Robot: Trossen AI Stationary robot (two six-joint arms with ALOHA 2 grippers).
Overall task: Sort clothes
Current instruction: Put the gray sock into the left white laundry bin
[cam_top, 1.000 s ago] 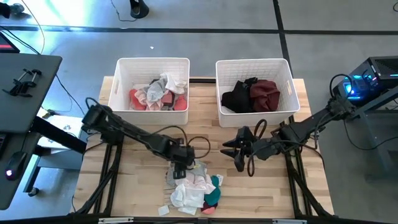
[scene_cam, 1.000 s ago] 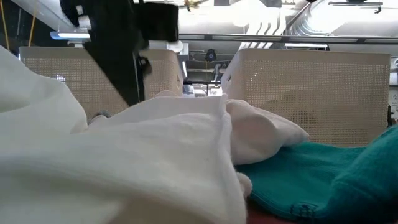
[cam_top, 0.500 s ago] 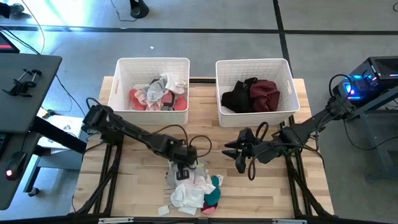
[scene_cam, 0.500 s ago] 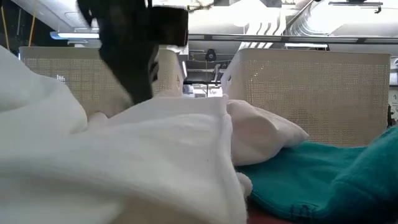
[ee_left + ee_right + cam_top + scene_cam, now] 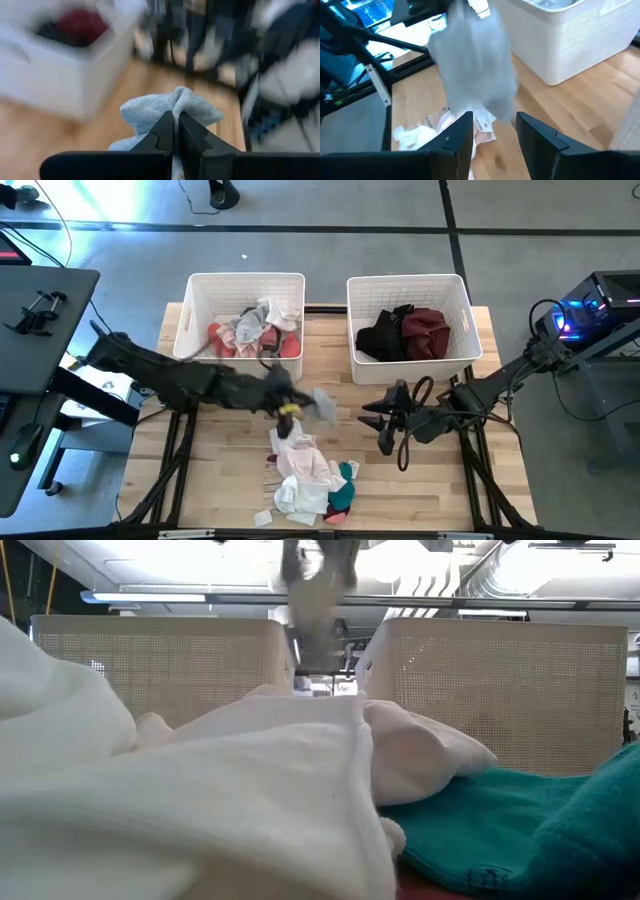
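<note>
My left gripper (image 5: 292,406) is shut on a light grey garment (image 5: 322,404) above the table's middle, between the pile and the two baskets. The garment also shows hanging in the low view (image 5: 318,610) and as a blur in the right wrist view (image 5: 475,65). The pile of clothes (image 5: 310,475), white, pink and teal, lies on the table near its front edge. My right gripper (image 5: 375,425) hovers open to the right of the pile (image 5: 495,131), holding nothing. My left gripper pinches a bunched-up fold of the grey garment (image 5: 172,107) between its two shut fingers (image 5: 165,132). The fingers slant slightly downward. The garment is lifted clear of the pile and the table and hangs loose below the fingers.
Two white slatted baskets stand at the table's far side. The left one (image 5: 190,310) holds coral, white and grey clothes; the right one (image 5: 350,310) holds black and maroon ones. White cloth (image 5: 200,800) and teal cloth (image 5: 520,830) fill the low view's foreground.
My left gripper has gone up from the pile and a little toward the far edge, tipping from pointing steeply down to nearly level. It has drawn the grey garment off the pile's far side and lifted it clear. The rest of the pile has stayed in place.
</note>
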